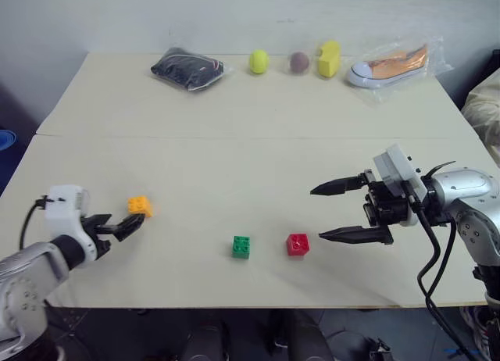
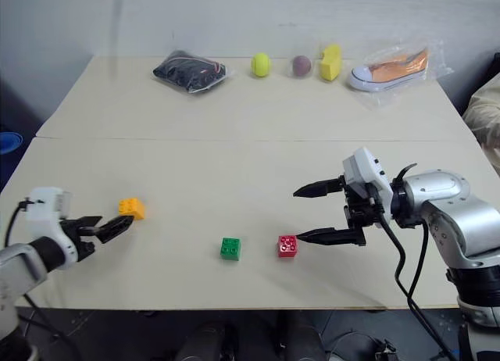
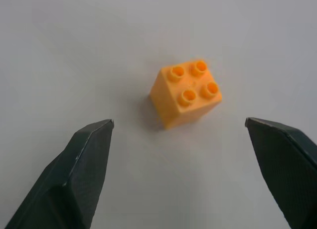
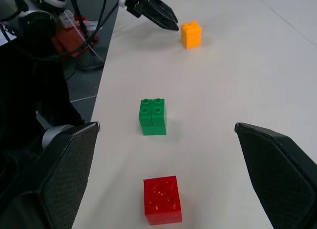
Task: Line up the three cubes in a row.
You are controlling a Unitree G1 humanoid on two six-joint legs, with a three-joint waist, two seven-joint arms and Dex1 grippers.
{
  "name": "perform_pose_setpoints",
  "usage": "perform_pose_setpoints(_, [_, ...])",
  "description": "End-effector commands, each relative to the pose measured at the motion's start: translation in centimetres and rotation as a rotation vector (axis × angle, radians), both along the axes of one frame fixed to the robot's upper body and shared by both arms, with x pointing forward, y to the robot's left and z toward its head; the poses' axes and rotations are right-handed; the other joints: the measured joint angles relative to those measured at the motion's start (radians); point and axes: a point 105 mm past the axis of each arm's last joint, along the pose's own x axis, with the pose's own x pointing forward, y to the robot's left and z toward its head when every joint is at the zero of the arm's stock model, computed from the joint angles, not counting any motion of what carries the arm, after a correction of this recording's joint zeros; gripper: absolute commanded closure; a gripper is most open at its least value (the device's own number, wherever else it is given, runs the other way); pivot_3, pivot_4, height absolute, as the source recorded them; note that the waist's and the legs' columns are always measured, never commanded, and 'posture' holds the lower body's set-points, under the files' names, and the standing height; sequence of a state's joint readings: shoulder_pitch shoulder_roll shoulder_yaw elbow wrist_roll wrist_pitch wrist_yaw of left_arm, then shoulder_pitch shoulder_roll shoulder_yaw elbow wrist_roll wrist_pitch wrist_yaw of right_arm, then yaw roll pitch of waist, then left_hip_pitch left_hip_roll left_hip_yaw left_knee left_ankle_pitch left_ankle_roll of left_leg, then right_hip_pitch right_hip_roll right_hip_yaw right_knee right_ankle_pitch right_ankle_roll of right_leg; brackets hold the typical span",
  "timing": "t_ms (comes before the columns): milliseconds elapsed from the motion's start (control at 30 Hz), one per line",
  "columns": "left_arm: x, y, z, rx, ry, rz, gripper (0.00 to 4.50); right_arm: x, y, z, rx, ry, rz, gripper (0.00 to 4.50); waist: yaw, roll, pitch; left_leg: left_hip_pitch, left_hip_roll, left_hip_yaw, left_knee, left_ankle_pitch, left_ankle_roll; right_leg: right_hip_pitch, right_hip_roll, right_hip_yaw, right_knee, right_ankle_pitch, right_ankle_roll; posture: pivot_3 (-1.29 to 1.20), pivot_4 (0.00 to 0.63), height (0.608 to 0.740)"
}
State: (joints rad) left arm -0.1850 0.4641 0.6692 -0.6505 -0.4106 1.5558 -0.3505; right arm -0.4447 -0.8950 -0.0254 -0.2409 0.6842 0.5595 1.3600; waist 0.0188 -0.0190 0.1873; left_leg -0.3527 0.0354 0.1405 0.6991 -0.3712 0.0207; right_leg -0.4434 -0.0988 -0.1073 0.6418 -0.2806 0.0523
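Note:
Three studded cubes lie on the pale table (image 1: 234,150). The orange-yellow cube (image 1: 140,206) is at the near left, apart from the other two. The green cube (image 1: 241,247) and the red cube (image 1: 298,244) sit side by side near the front edge with a small gap between them. My left gripper (image 1: 134,225) is open, its tips just short of the orange-yellow cube (image 3: 187,92), which lies ahead of the two spread fingers (image 3: 86,159) with nothing held. My right gripper (image 1: 317,212) is open and points left, hovering just right of the red cube (image 4: 162,199).
Along the far edge lie a black bag (image 1: 187,68), a yellow ball (image 1: 258,61), a brownish ball (image 1: 299,62), a yellow sponge block (image 1: 329,58) and a shoe in clear plastic (image 1: 391,64). The table's front edge (image 1: 234,305) runs a short way in front of the green and red cubes.

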Motion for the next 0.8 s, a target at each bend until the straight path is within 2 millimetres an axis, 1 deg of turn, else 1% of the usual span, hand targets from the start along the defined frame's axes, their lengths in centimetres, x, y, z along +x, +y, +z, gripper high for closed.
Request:
perform_pose_setpoints(33, [1.2,-0.4,0.8,0.060,-0.008,0.080,0.02,-0.4,0.2,0.8,0.011,-0.060,0.009,0.00,0.002,0.000,0.000,0.000,0.000,0.000,0.000,0.000,0.000,0.000,0.000,0.000,0.000,0.000,0.000,0.00,0.150,0.740])
perform_pose_setpoints(133, [2.4,-0.8,1.0,0.072,-0.008,0.107,0.02,-0.5,0.3,0.8,0.018,-0.061,0.004,0.00,-0.001,0.000,0.000,0.000,0.000,0.001,0.000,0.000,0.000,0.000,0.001,0.001,0.000,0.000,0.000,0.00,0.150,0.740])
perform_pose_setpoints(200, [3.1,-1.0,0.6,0.062,0.010,0.138,0.02,-0.6,0.3,0.7,0.021,-0.061,0.001,0.00,0.002,0.000,0.000,0.000,0.000,0.001,0.000,0.000,-0.001,0.000,0.001,0.001,0.000,0.000,0.000,0.00,0.150,0.740])
perform_pose_setpoints(333, [3.9,-1.5,-0.5,0.056,0.060,0.162,0.02,-0.6,0.5,0.7,0.035,-0.064,-0.015,0.00,0.003,0.000,0.000,0.001,0.000,0.001,0.000,0.000,-0.001,0.000,0.001,0.001,0.000,0.000,0.000,0.00,0.150,0.740])
perform_pose_setpoints(433, [4.5,-2.0,-0.5,0.042,0.069,0.155,0.02,-0.7,0.6,0.6,0.040,-0.066,-0.020,0.00,0.004,0.000,0.000,0.001,0.000,0.001,0.000,0.001,-0.001,0.000,0.001,0.001,0.000,0.000,0.000,0.00,0.150,0.740])
perform_pose_setpoints(467, [4.6,-2.1,-0.4,0.043,0.068,0.143,0.42,-0.7,0.7,0.6,0.041,-0.067,-0.021,0.00,0.004,0.000,0.000,0.001,0.000,0.001,0.000,0.001,-0.001,0.000,0.001,0.001,0.000,0.000,0.000,0.00,0.150,0.740])
perform_pose_setpoints(500, [4.8,-2.3,-0.3,0.040,0.068,0.133,0.60,-0.8,0.7,0.6,0.042,-0.067,-0.023,0.00,0.004,0.000,0.000,0.001,0.000,0.001,0.000,0.001,-0.001,0.000,0.001,0.001,0.000,0.000,0.000,0.00,0.150,0.740])
perform_pose_setpoints(600, [4.9,-2.4,-0.4,0.033,0.075,0.123,1.53,-0.8,0.7,0.5,0.044,-0.069,-0.028,0.00,0.004,0.000,0.000,0.001,0.000,0.001,0.000,0.001,-0.001,0.000,0.001,0.001,0.000,0.000,0.000,0.00,0.150,0.740])
perform_pose_setpoints(733, [4.5,-1.9,-0.7,0.042,0.088,0.117,2.86,-0.8,0.8,0.5,0.048,-0.074,-0.035,0.00,0.004,0.000,0.000,0.001,0.000,0.001,0.000,0.001,-0.001,0.000,0.001,0.001,0.000,0.000,0.000,0.00,0.150,0.740])
perform_pose_setpoints(767, [4.2,-1.5,-0.7,0.063,0.093,0.123,2.97,-0.7,0.8,0.5,0.049,-0.077,-0.037,0.00,0.004,0.000,0.000,0.001,0.000,0.001,0.000,0.001,-0.001,0.000,0.000,0.001,0.000,0.000,0.000,0.00,0.150,0.740])
perform_pose_setpoints(800, [4.0,-1.0,-0.7,0.074,0.096,0.132,2.97,-0.7,0.9,0.5,0.053,-0.078,-0.038,0.00,0.004,0.000,0.000,0.001,0.000,0.001,0.000,0.001,-0.001,0.000,0.000,0.001,0.000,0.000,0.000,0.00,0.150,0.740])
